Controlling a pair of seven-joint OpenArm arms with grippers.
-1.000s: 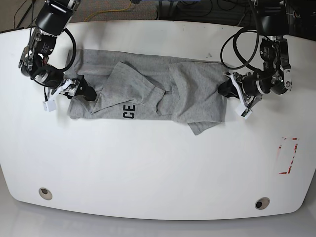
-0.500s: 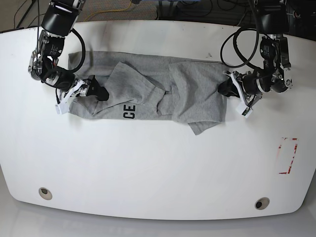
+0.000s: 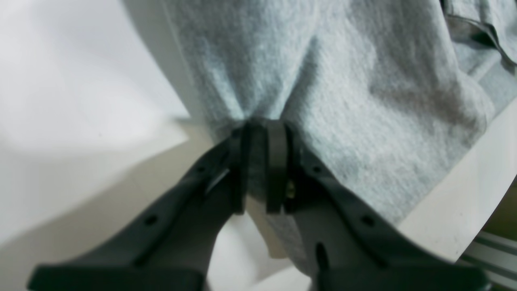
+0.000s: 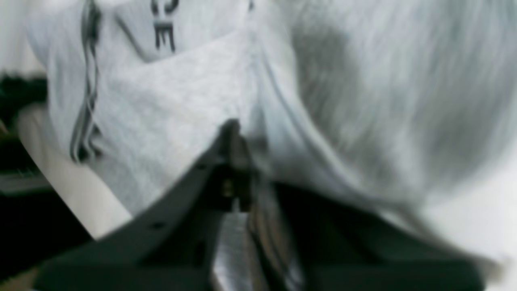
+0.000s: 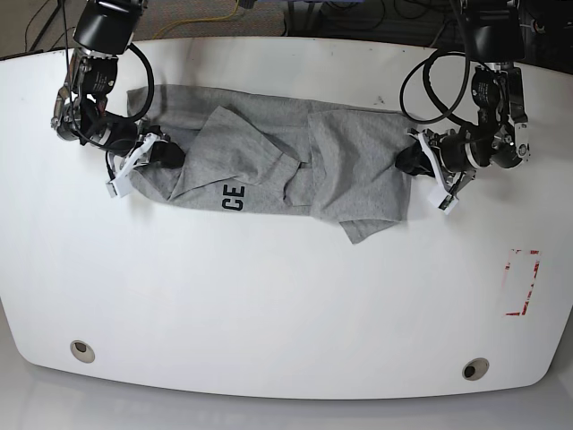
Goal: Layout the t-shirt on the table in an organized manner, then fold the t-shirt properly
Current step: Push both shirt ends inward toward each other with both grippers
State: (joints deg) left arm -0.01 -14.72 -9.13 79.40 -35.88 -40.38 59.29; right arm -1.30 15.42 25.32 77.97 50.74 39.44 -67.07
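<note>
1. Lying crumpled across the far half of the white counter (image 5: pixel 286 296): grey t-shirt (image 5: pixel 269 166), stretched sideways between both arms, folds overlapping near its middle.
2. Showing black letters "CE" (image 5: pixel 234 199) on the near edge of the cloth, left of centre in the base view.
3. Pinching the shirt's edge on the base view's right: left end effector (image 5: pixel 410 161), black pads pressed together with a bunch of grey fabric (image 3: pixel 323 81) gathered between them, seen sharply in the left wrist view (image 3: pixel 260 133).
4. Clamped on the opposite end of the shirt, on the base view's left: right end effector (image 5: pixel 166 154), pressed together on a fold of cloth (image 4: pixel 181 101); right wrist view blurred, yet fabric visibly drapes over the closed tips (image 4: pixel 234 133).
5. Hanging one loose flap of cloth (image 5: pixel 363 231) toward the near side, past the main edge.
6. Sitting well apart from the shirt: red-outlined rectangle mark (image 5: pixel 522 282) at the right, two metal grommet holes (image 5: pixel 82 350) (image 5: pixel 474 368) near the front edge.
</note>
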